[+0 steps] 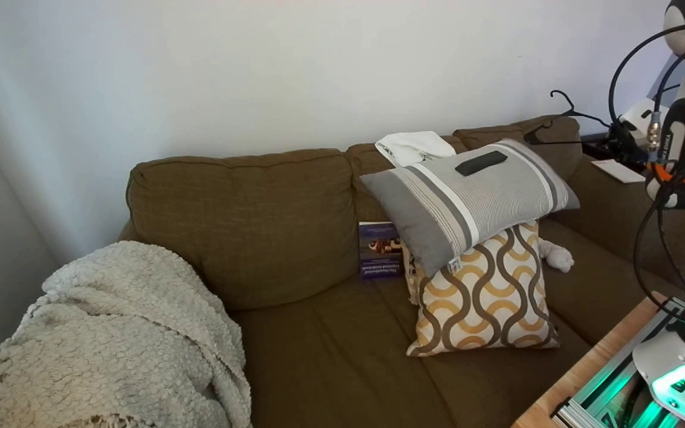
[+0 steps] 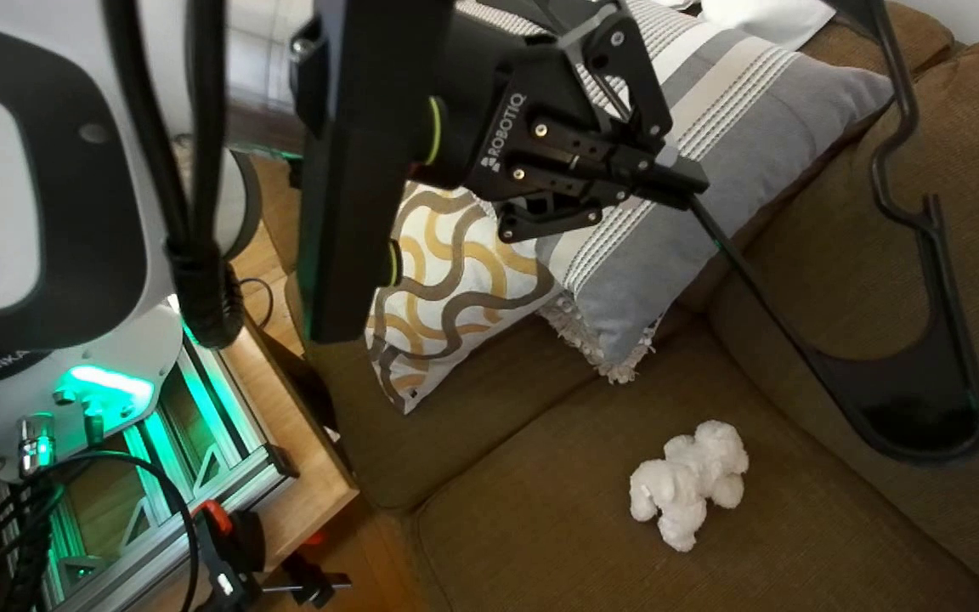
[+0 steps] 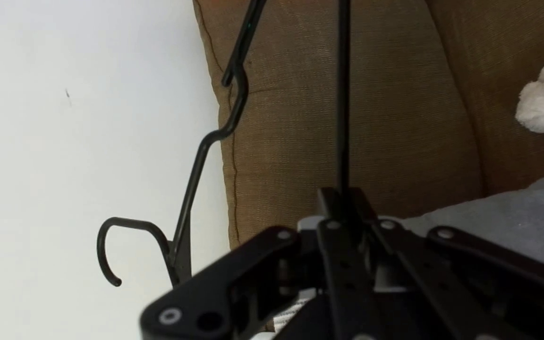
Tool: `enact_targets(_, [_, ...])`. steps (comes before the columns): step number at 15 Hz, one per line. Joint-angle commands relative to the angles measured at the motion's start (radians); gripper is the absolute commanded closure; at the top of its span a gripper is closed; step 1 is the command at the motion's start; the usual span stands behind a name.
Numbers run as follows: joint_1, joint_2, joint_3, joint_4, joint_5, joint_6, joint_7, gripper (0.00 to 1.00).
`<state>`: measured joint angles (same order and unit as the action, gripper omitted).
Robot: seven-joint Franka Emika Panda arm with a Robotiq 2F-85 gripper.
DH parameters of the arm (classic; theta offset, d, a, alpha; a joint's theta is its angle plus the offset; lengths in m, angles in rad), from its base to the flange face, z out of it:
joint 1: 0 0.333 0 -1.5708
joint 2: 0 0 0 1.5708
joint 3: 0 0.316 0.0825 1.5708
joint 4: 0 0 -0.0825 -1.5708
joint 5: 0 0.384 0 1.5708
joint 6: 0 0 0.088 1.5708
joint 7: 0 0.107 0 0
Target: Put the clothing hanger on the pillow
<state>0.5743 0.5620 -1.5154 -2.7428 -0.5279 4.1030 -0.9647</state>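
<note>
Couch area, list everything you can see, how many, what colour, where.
Couch: one, brown, along the white wall
Grey pillow: one, grey and white, partly over the patterned pillow
Patterned pillow: one, white and tan, on the couch
Oblong object: one, black, on the grey pillow
Cloth: one, white, behind the grey pillow
Book: one, purple, beside the pillows
Blanket: one, whitish, at one couch end
Plush toy: one, white, on the couch
Table: one, brown, below the arm
Clamp: one, black and red, at the table edge
Clothing hanger: one, black, in the gripper
Gripper: one, black, shut on the hanger
Arm: one, white and black, above the table
</note>
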Motion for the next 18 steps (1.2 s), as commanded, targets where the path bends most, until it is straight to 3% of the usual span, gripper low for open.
enact_targets(1, [0.165,-0.037,-0.191,-0.013,-0.152,-0.013,-0.032,0.98])
enact_targets(5, [0.406,0.071,-0.496,0.014,-0.443,-0.069,0.072,0.98])
enact_targets(7, [0.535,0.140,-0.650,0.047,-0.609,-0.132,0.195,0.98])
enact_targets(9, [0.596,0.174,-0.713,0.101,-0.768,-0.190,0.306,0.98])
enact_targets(13, [0.630,0.162,-0.681,0.263,-1.063,-0.232,0.598,0.98])
enact_targets(17, [0.564,0.141,-0.535,0.430,-1.140,-0.217,0.911,0.98])
enact_targets(18, [0.616,0.168,-0.604,0.340,-1.086,-0.216,0.781,0.92])
